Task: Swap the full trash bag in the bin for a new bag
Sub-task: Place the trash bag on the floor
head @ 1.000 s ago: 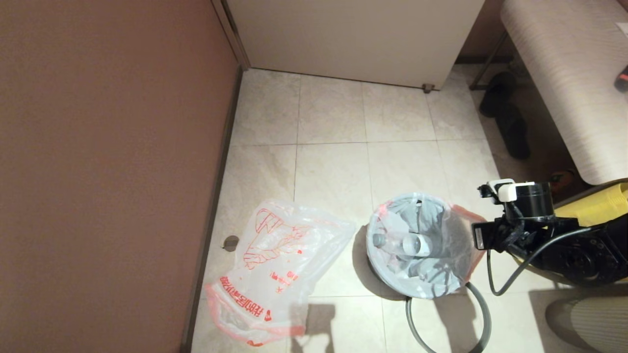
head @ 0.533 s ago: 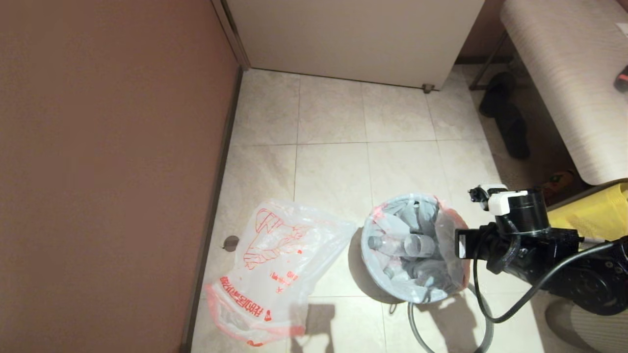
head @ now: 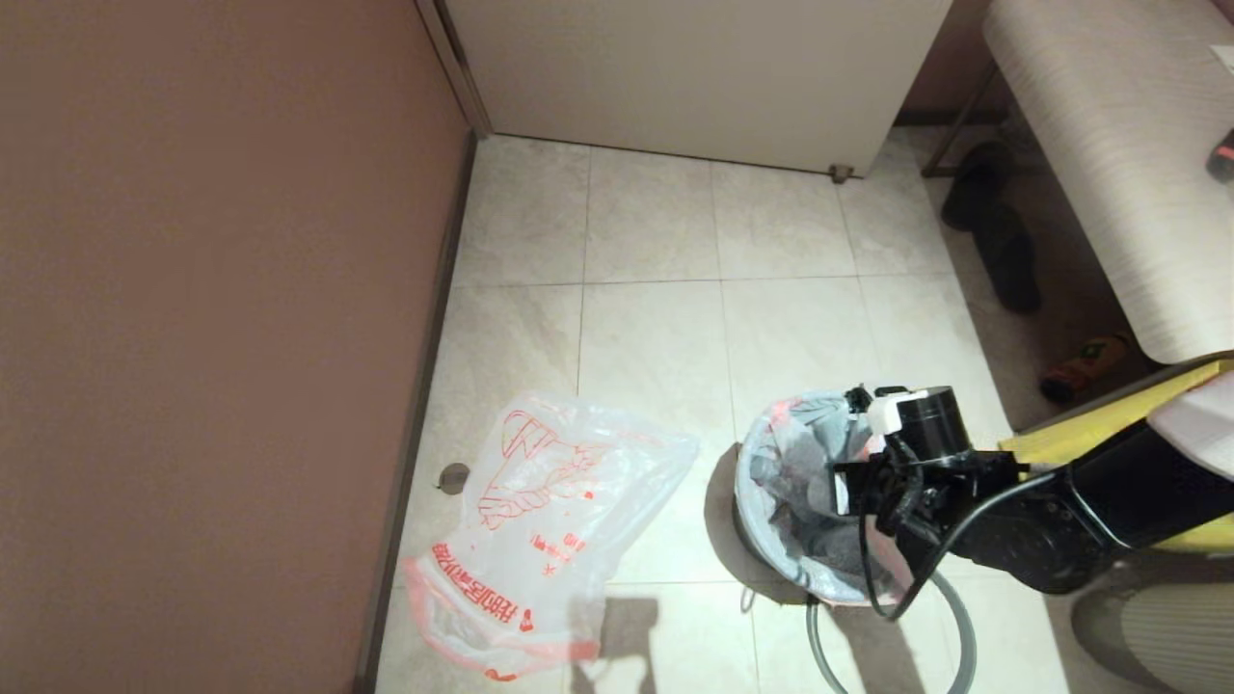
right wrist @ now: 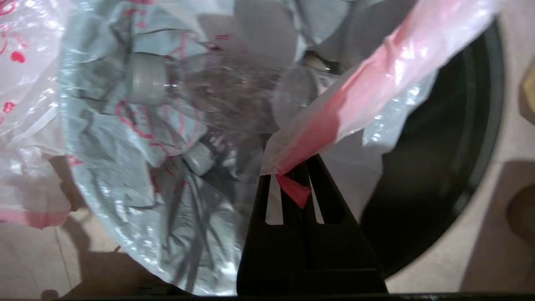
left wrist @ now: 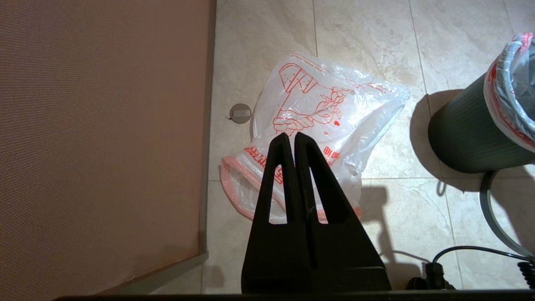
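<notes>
The full trash bag [head: 795,482], translucent white with a pink hem, sits in the black bin [left wrist: 459,138] with bottles and crumpled plastic inside. My right gripper [right wrist: 301,167] is over the bin's right side, shut on the bag's pink hem [right wrist: 355,104], which is stretched inward off the bin's glossy black wall [right wrist: 439,175]. The grey hoop [head: 956,617] lies on the floor beside the bin. The new bag [head: 549,511] with red drawing and characters lies flat on the tiles to the left. My left gripper [left wrist: 290,136] hangs above the new bag [left wrist: 334,104], shut and empty.
A brown wall [head: 212,337] borders the left; a white door [head: 694,77] stands at the back. A bench [head: 1118,164], dark slippers [head: 993,231] and a yellow fabric bag [head: 1089,439] crowd the right. A round floor cap [head: 453,476] sits near the wall.
My right arm has swung left over the bin, drawing the bag's right hem inward. The bag's mouth has narrowed and the bin has shifted slightly.
</notes>
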Robot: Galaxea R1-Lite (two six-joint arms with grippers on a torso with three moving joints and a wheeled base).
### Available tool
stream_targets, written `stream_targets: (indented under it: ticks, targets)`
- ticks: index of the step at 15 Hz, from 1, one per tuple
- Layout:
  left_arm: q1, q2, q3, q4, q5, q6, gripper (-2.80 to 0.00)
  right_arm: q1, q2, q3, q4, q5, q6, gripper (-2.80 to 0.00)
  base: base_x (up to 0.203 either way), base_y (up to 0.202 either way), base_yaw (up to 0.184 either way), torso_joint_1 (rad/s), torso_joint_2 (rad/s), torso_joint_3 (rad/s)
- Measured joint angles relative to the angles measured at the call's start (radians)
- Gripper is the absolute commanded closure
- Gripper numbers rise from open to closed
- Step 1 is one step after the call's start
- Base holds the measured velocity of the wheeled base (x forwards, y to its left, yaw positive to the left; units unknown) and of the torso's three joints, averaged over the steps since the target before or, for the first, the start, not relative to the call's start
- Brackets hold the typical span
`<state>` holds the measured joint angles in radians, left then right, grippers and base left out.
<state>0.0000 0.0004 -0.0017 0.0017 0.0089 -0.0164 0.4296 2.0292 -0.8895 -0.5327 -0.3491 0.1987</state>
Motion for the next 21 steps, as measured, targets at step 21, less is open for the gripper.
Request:
stream_targets:
  ticks: [21]
  targets:
    - [0.0, 0.0, 0.0, 0.0, 0.0, 0.0, 0.0, 0.194, -0.36, -0.218, 0.406, 0.036, -0.04, 0.0, 0.0, 0.0, 0.0, 0.0, 0.0, 0.0]
